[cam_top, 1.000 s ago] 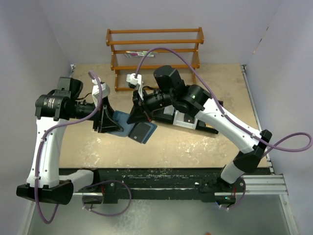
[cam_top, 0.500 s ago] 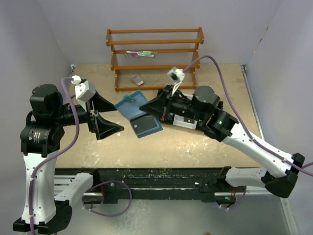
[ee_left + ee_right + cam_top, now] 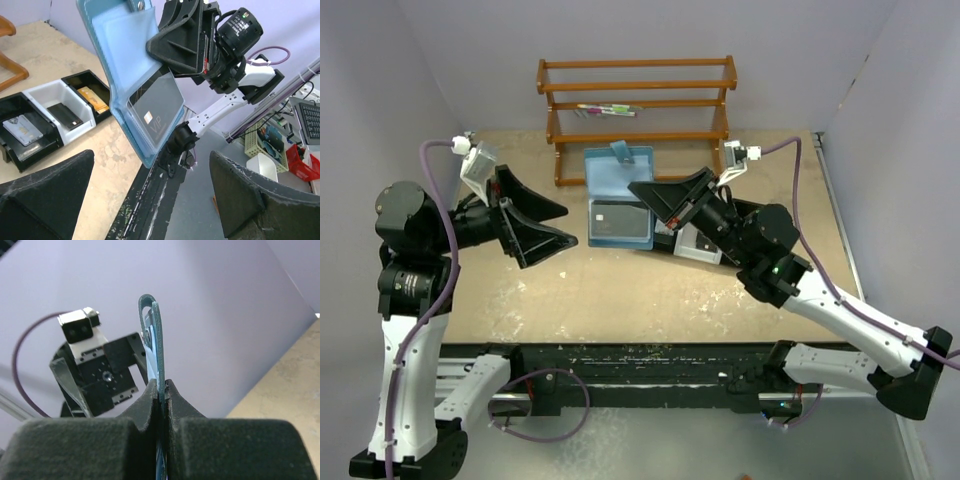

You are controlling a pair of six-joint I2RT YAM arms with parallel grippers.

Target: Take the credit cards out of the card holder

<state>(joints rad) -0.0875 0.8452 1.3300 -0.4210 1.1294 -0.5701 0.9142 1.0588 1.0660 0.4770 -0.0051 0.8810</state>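
Observation:
The teal-blue card holder [image 3: 618, 192] hangs open in the air, its snap tab at the top. My right gripper [image 3: 648, 196] is shut on its right edge; in the right wrist view the jaws [image 3: 161, 390] pinch the thin blue edge [image 3: 158, 340]. A dark grey credit card [image 3: 620, 224] sits in the lower clear pocket, and the left wrist view shows it [image 3: 157, 107] inside the holder [image 3: 122, 55]. My left gripper [image 3: 570, 226] is open and empty, just left of the holder and apart from it; it also shows in the left wrist view [image 3: 150, 200].
A black three-compartment tray [image 3: 80, 82] lies on the table under the right arm; it holds a dark card [image 3: 65, 115], a light card [image 3: 22, 129] and an orange-brown item [image 3: 95, 99]. A wooden rack [image 3: 638, 100] stands at the back.
The right gripper has lifted the open card holder higher and swung it up and back. The left gripper has moved up and stands open.

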